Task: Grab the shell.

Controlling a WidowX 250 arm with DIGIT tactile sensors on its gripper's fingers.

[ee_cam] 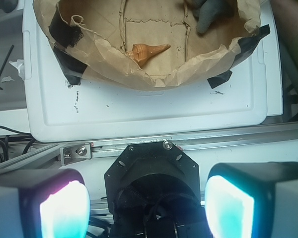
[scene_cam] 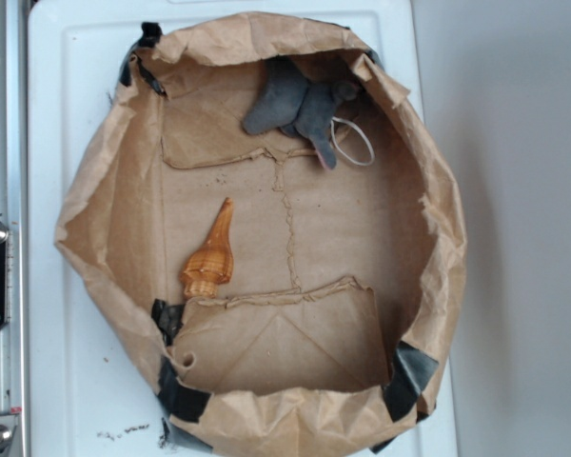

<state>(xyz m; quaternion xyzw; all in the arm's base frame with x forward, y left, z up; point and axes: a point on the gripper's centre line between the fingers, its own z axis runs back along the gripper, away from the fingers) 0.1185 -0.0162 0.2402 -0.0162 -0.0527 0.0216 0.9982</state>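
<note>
We see shell [scene_cam: 209,259] flat on floor of brown paper basin [scene_cam: 105,190], left of centre, tip toward far rim. Grey plush toy [scene_cam: 295,103] and white rubber band [scene_cam: 354,141] at far side. Our gripper [ee_cam: 148,208] back over rail, jaws wide, holding nothing.
</note>
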